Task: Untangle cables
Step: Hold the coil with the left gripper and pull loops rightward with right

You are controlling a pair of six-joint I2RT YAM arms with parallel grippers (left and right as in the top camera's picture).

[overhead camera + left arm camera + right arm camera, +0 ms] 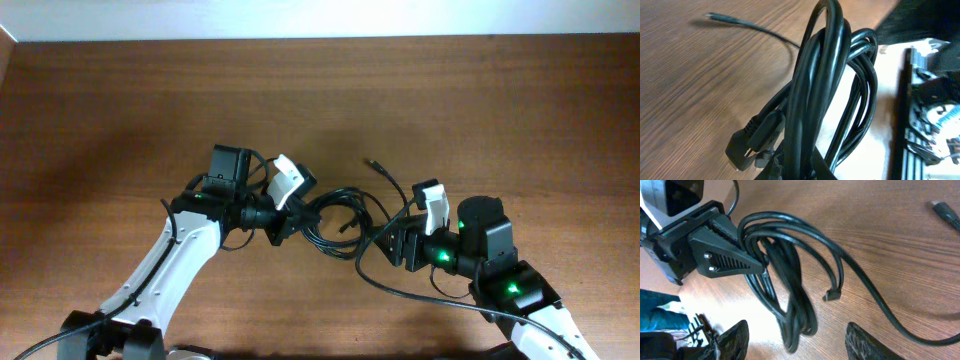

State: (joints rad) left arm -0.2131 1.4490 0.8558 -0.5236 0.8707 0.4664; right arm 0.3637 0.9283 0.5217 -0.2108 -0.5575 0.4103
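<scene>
Left hand is clenched on the cables, gripping the coiled bundle at its 9 o'clock edge in the overhead view. In the right wrist view, its ribbed black finger presses against several strands where the loops gather. Right hand is released: its two fingers stand wide apart at the bottom of its own view, with the lower end of the loop between them. The cables are held above the centre of the wooden tabletop, between the two hands. One strand runs toward 1 o'clock and ends in a small plug. The right arm's own cable sweeps toward 5 o'clock, passing beside the right arm.
</scene>
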